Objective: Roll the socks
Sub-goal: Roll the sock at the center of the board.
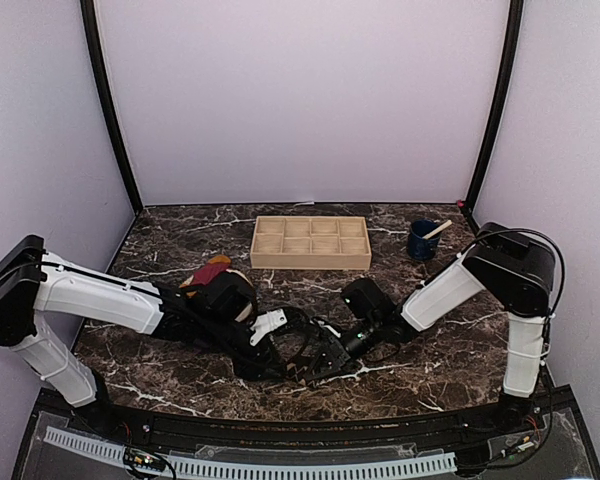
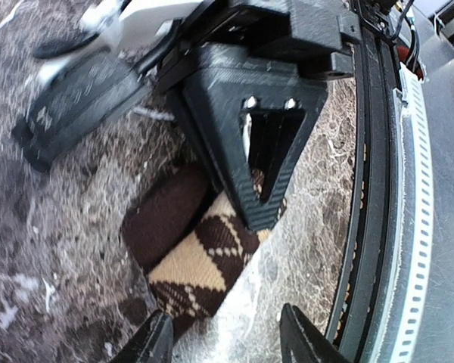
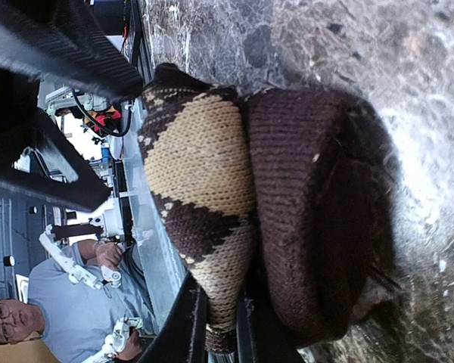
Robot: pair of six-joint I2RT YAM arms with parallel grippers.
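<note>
Sock with argyle diamonds [image 3: 204, 166] is hiding under both tools from above; right tool [image 3: 221, 306] is pinching it, left tool [image 2: 225, 336] is gaping.

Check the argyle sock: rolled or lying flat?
Partly rolled: the argyle sock bulges in a rounded bundle, its brown cuff doubled over; the right claw pinches its end.
</note>
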